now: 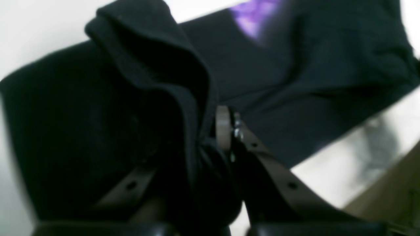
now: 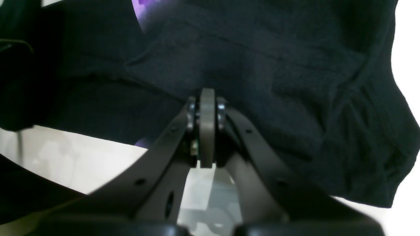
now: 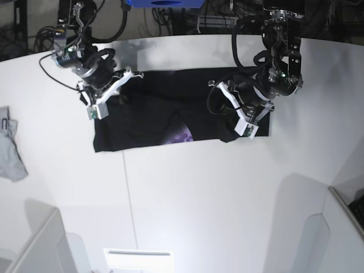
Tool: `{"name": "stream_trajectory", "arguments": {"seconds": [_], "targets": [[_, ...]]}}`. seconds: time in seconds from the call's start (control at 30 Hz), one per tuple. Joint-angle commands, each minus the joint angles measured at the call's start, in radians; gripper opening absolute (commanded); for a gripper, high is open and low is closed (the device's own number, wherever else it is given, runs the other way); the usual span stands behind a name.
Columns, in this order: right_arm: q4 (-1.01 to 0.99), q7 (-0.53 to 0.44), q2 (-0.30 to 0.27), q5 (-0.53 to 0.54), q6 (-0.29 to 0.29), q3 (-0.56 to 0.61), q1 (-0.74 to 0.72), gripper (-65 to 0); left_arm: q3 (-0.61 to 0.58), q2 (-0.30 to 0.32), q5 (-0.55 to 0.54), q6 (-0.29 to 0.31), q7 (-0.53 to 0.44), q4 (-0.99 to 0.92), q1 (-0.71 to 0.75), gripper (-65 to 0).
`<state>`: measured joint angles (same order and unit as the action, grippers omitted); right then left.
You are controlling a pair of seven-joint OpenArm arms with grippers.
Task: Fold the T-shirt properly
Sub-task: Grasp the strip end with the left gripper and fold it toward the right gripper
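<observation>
The black T-shirt [image 3: 153,114] lies spread across the far half of the white table [image 3: 199,193], with a patch of its purple print [image 3: 183,136] showing at the near edge. My left gripper [image 1: 226,121] is shut on a raised fold of the T-shirt [image 1: 157,75]; in the base view this left gripper [image 3: 219,86] sits at the cloth's right part. My right gripper [image 2: 207,98] has its pads pressed together at the T-shirt [image 2: 262,65], with creases running to the tips. In the base view the right gripper [image 3: 132,74] is at the shirt's far left corner.
A small light grey cloth [image 3: 11,153] lies at the table's left edge. White panels stand at the near left [image 3: 40,244] and near right [image 3: 335,233]. Cables and a blue object [image 3: 165,3] sit behind the table's far edge.
</observation>
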<state>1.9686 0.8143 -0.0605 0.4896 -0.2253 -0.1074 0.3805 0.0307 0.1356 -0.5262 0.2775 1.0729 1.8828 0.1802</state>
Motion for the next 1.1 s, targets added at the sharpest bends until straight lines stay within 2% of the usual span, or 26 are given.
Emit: {"name": "stream_trajectory", "arguments": {"seconds": [0.0, 0.1, 0.43, 0.63, 0.93, 1.07], "targets": [[0.015, -0.019, -0.003, 0.013, 0.000, -0.004, -0.005, -65.0, 0.001, 0.002, -0.007, 0.002, -0.013, 0.001, -0.014, -65.0], [0.015, -0.019, -0.003, 0.013, 0.000, -0.004, -0.005, -65.0, 0.002, -0.029, -0.002, 0.002, -0.013, -0.032, -0.017, -65.0], [0.015, -0.019, -0.003, 0.013, 0.000, -0.005, -0.005, -65.0, -0.053, -0.038, -0.005, 0.002, -0.013, -0.070, -0.060, -65.0], [0.015, -0.019, -0.003, 0.013, 0.000, -0.005, -0.008, -65.0, -0.054, -0.078, -0.002, 0.002, -0.013, -0.131, -0.094, -65.0], [0.015, -0.019, -0.003, 0.013, 0.002, -0.005, -0.007, -65.0, -0.056, -0.087, -0.005, 0.002, -0.012, -0.162, -0.124, -65.0], [0.015, -0.019, -0.003, 0.013, 0.002, -0.005, -0.010, -65.0, -0.054, -0.106, -0.004, 0.002, 0.040, -0.162, -0.144, -65.0]]}}
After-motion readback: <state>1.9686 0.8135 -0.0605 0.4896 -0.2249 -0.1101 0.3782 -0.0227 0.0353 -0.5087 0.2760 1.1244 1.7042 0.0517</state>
